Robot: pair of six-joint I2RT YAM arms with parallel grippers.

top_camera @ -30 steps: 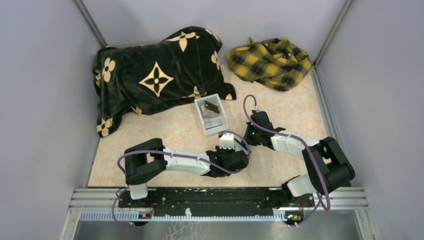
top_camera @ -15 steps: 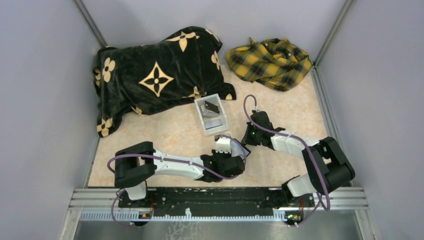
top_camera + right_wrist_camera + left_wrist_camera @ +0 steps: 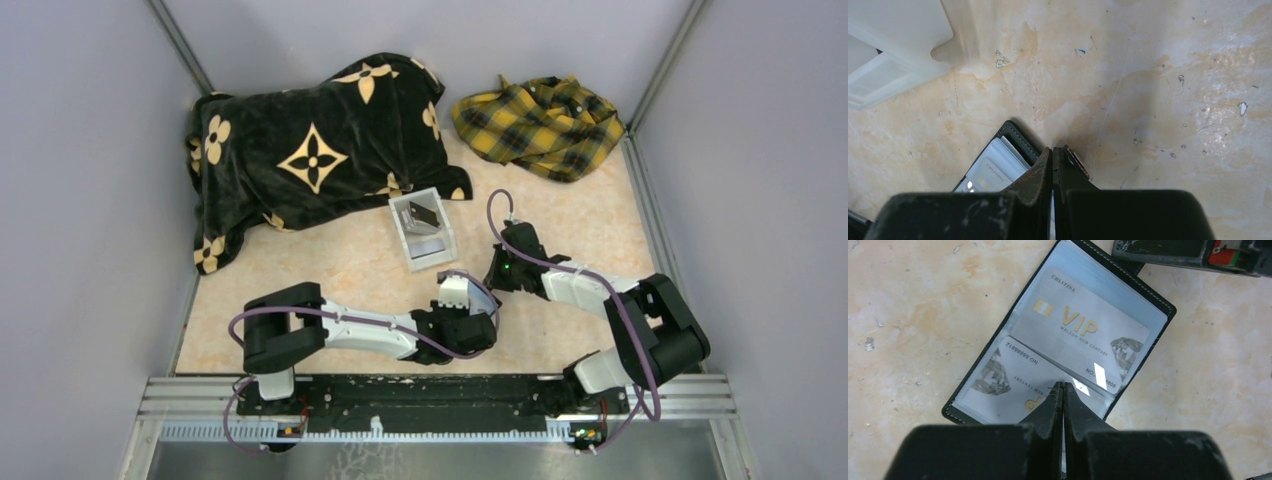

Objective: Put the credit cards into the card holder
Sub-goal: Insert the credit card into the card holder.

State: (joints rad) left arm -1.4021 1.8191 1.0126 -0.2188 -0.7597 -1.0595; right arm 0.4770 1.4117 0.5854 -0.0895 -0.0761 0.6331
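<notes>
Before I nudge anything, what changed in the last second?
The left arm pulled back toward its left, then swung in again. The left pincer closed a little and is now shut at the edge of the lower silver card in the card holder. The right pincer, shut at the holder's edge, the white box, the black blanket and the plaid cloth stayed put.

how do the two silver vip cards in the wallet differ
The upper VIP card shows its whole face, print readable in the left wrist view; the lower VIP card is turned the opposite way, print upside down. The upper VIP card is clear of the left gripper, whose shut tips sit over the lower VIP card and hide part of it. Both are silver with gold lettering, lying in the open card holder.
</notes>
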